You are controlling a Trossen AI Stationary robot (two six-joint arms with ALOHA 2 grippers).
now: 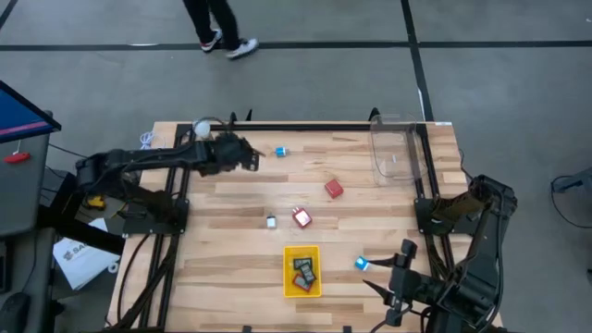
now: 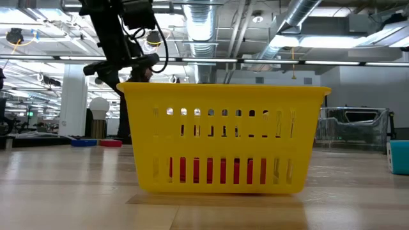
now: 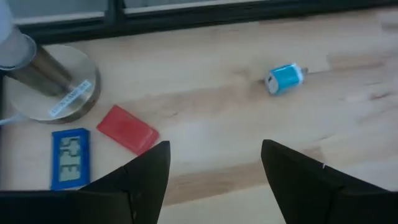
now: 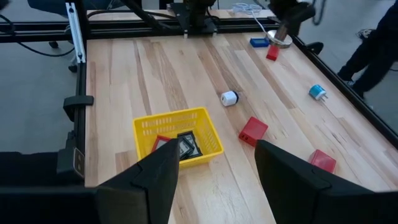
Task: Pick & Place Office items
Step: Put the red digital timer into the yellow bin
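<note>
L gripper (image 3: 214,180) hovers at the counter's far-left corner, jaws open, empty, over a flat red plastic rectangle (image 3: 127,129) lying beside the round metal stand base (image 3: 53,84). Looks light, stiff, slick & thin; pinch across its short edges. R gripper (image 4: 214,186) parked near-right, jaws open.

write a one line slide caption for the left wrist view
Left claw, open and empty, above the wooden table near a flat red piece, a blue display piece and a blue plug.
</note>
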